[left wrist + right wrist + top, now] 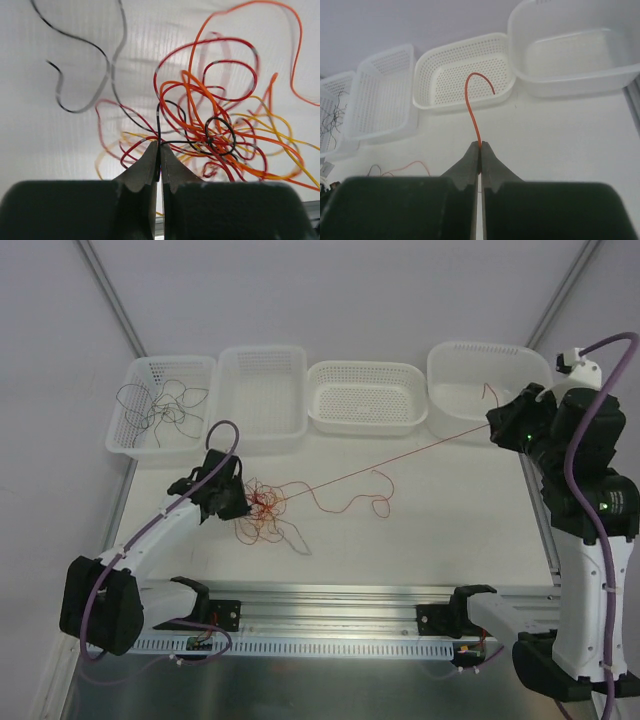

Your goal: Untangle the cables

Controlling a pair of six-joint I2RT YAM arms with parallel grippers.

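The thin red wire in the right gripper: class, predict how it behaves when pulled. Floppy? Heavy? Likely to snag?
Probably floppy: the thin red wire curls past the right gripper. Likely light: hair-thin. May snag: it runs into the tangle of coloured wires pinched by the left gripper.

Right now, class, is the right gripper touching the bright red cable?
Touching. The right wrist view shows the right gripper shut, its tips pinching the bright red cable, which rises from between them and curls over.

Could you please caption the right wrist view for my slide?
Right gripper shut on a red cable, white baskets beyond.
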